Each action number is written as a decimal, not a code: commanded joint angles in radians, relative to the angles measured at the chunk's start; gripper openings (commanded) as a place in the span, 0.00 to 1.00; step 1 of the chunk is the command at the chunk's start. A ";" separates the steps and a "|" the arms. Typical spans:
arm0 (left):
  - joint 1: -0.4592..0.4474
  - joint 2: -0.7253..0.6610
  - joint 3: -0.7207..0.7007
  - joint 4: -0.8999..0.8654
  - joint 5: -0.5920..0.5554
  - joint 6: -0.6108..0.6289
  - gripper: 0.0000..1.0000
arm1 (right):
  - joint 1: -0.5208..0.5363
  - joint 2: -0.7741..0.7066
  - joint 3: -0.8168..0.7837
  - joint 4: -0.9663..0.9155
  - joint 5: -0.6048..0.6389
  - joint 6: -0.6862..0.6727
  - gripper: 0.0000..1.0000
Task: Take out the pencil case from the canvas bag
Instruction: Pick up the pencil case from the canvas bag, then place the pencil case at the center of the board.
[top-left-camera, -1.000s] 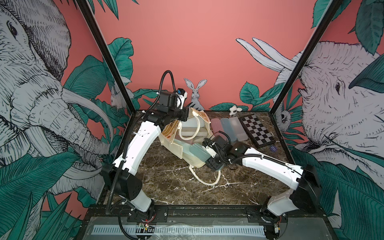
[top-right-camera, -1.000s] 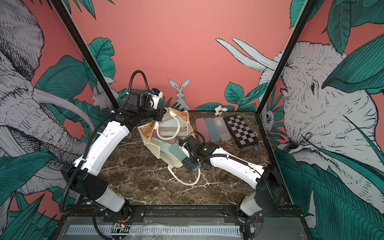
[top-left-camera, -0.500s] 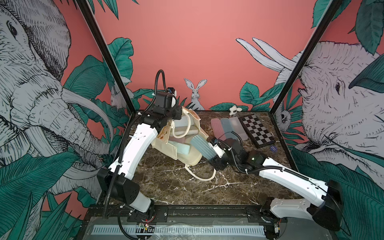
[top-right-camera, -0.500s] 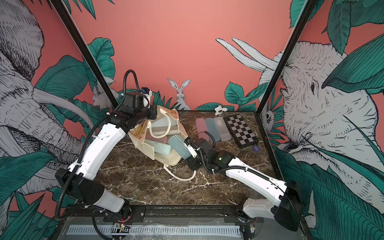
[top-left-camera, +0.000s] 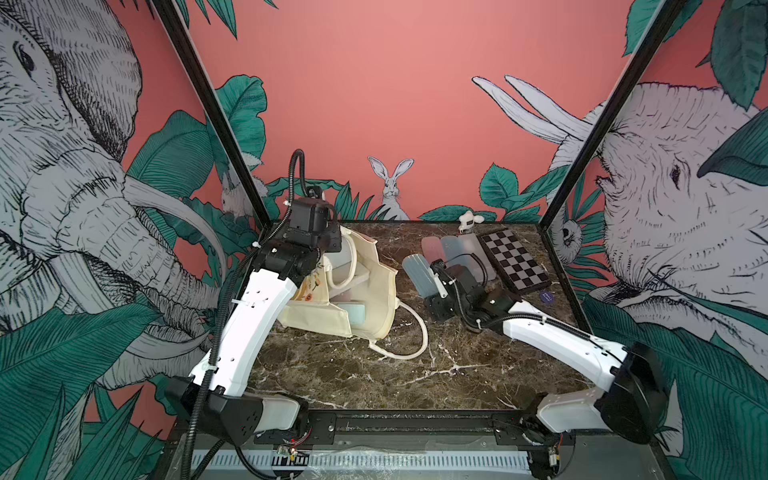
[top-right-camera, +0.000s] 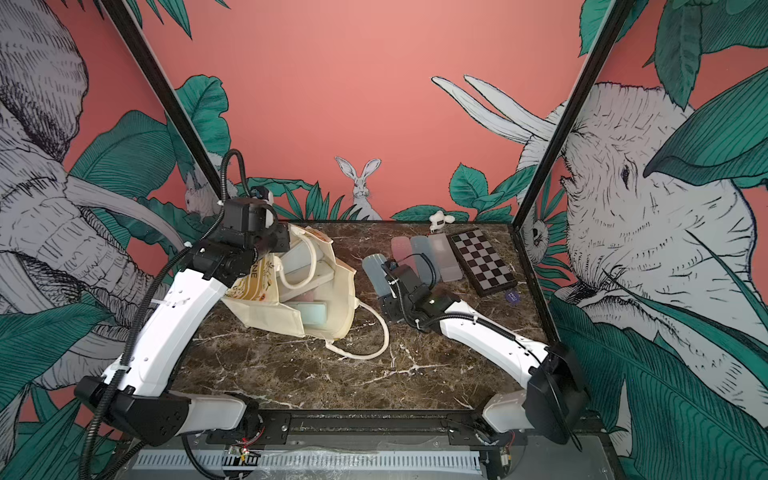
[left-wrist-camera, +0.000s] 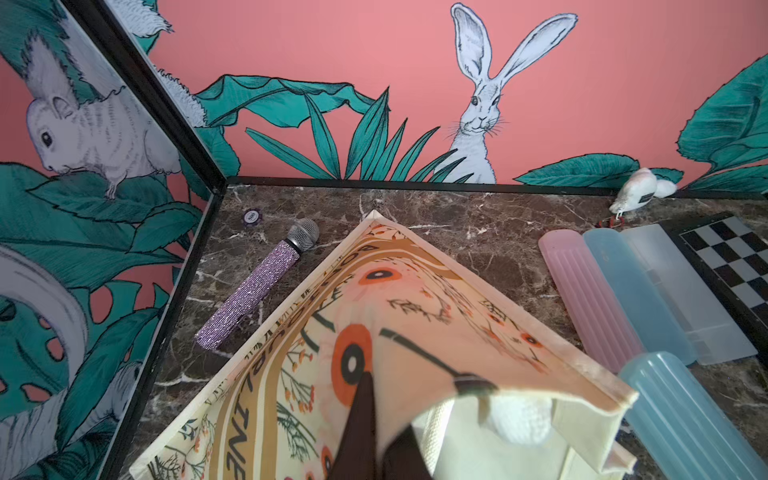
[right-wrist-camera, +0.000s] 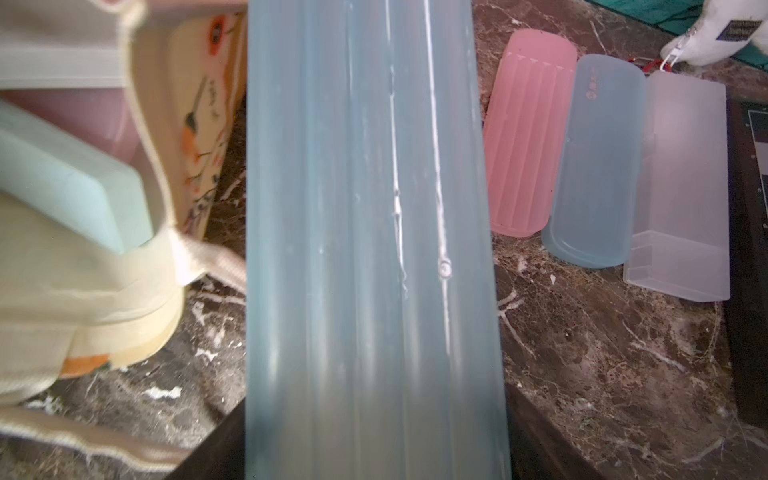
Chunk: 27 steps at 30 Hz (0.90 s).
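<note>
Pencil case (top-left-camera: 417, 274), pale blue, ribbed and see-through, sits between the jaws of the right gripper (top-left-camera: 433, 289). The jaws stand wide across its width and press it from both sides. The case is outside the canvas bag (top-left-camera: 370, 286), just right of the bag's open mouth, between it and a row of three flat cases: pink case (top-left-camera: 432, 250), blue case (top-left-camera: 451, 249) and clear case (top-left-camera: 471, 248). Whether its lower end touches the table cannot be told.

The left gripper (left-wrist-camera: 374, 415) is pressed together on a fold of the bag's printed face, holding that edge up.

The left wrist view alone shows a glittery lilac microphone (left-wrist-camera: 257, 291) and a poker chip (left-wrist-camera: 250, 216) in the far left corner (the left arm hides them in both top views). The right wrist view shows a mint case (right-wrist-camera: 70, 178) lying inside the bag, and two pale scratch lines along the held case. Both top views show a cream loop handle (top-left-camera: 415, 332) trailing on the table, and a chessboard (top-left-camera: 515, 262) beside the clear case.

The table (top-left-camera: 374, 374) is dark brown marble with white veins. Coral walls carry drawn elephants, green leaves and a rabbit.
</note>
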<state>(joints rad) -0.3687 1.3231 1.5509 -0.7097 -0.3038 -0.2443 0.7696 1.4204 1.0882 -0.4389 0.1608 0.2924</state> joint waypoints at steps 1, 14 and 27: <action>0.019 -0.081 -0.009 0.051 -0.043 -0.045 0.00 | -0.015 0.072 0.084 0.019 0.055 0.076 0.46; 0.190 -0.150 -0.119 0.073 0.274 -0.158 0.00 | -0.061 0.495 0.483 -0.085 0.146 0.170 0.46; 0.239 -0.156 -0.154 0.093 0.379 -0.184 0.00 | -0.100 0.827 0.884 -0.292 0.240 0.165 0.48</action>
<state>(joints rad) -0.1402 1.1923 1.4033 -0.6594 0.0536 -0.4000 0.6792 2.2143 1.9079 -0.6533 0.3458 0.4423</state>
